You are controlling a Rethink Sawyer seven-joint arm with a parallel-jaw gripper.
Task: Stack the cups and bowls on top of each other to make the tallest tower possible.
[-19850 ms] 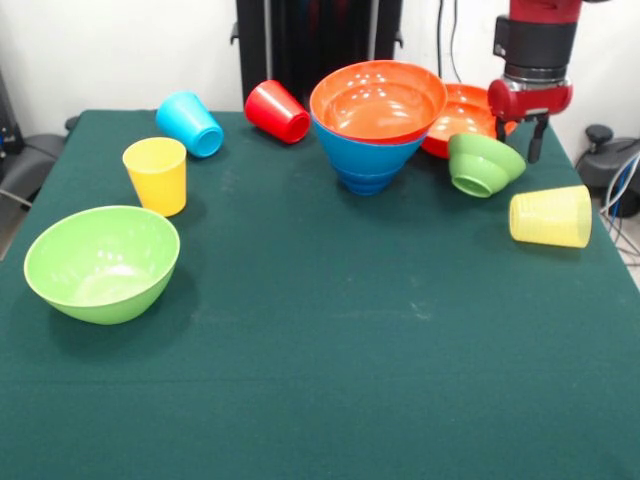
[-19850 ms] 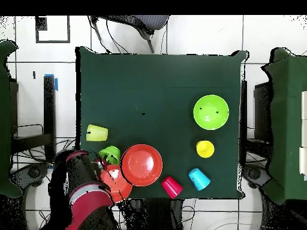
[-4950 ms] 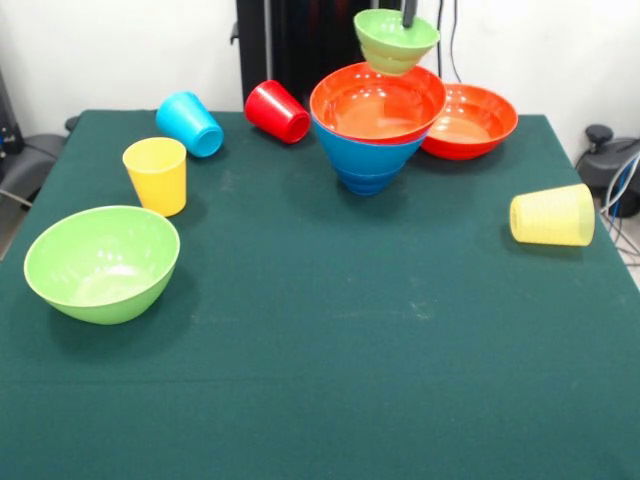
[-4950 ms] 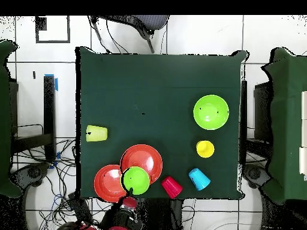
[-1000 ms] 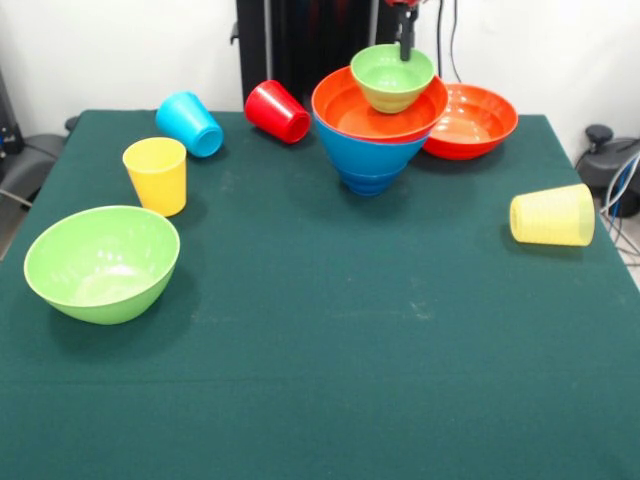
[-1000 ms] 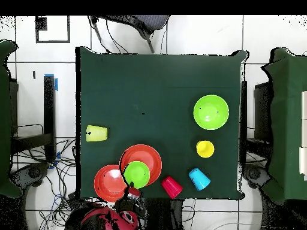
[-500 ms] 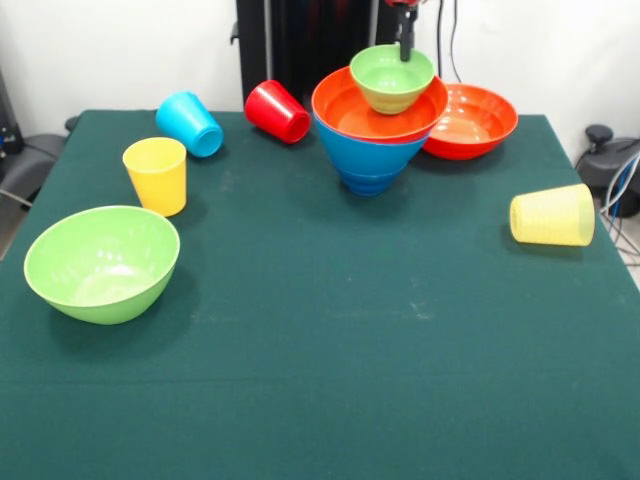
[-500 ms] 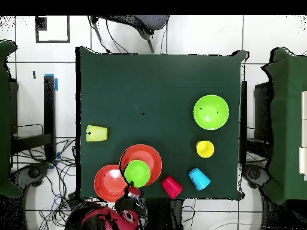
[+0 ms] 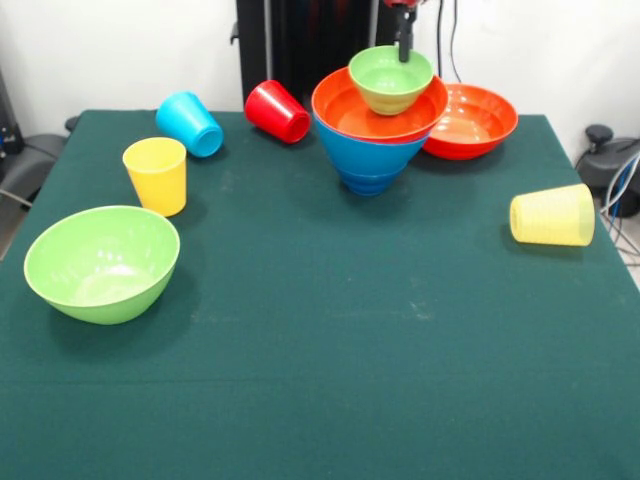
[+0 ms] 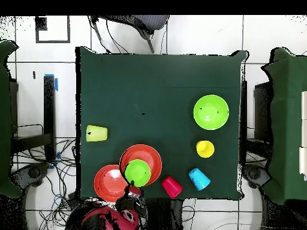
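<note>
Working left to right across the front view, we log the big green bowl (image 9: 101, 262) upright on the green table (image 9: 330, 380) near its left edge. Behind it stands the opaque yellow cup (image 9: 156, 175), upright, mouth up. Further back the light blue cup (image 9: 190, 124) lies on its side, and the red cup (image 9: 277, 111) lies tipped over just right of it, apart from it.

Next we record the tower (image 9: 378, 125): the big blue bowl (image 9: 366, 160) at the bottom, an orange-red bowl (image 9: 370, 112) nested in it, and the small green bowl (image 9: 390, 79) held by the gripper just above that one, off-centre toward the far rim. The gripper (image 9: 405, 40) comes down at the small green bowl's far rim; one dark finger shows against the rim, and it is pinching the bowl.

The second orange-red bowl (image 9: 475, 118) rests on the table behind and right of the tower, partly hidden by it. The ribbed pale yellow cup (image 9: 551, 215) lies on its side near the right edge, well apart from the rest.

Overhead, the small green bowl (image 10: 138, 172) appears inside the orange-red ring, gripper (image 10: 133, 191) at its edge.
</note>
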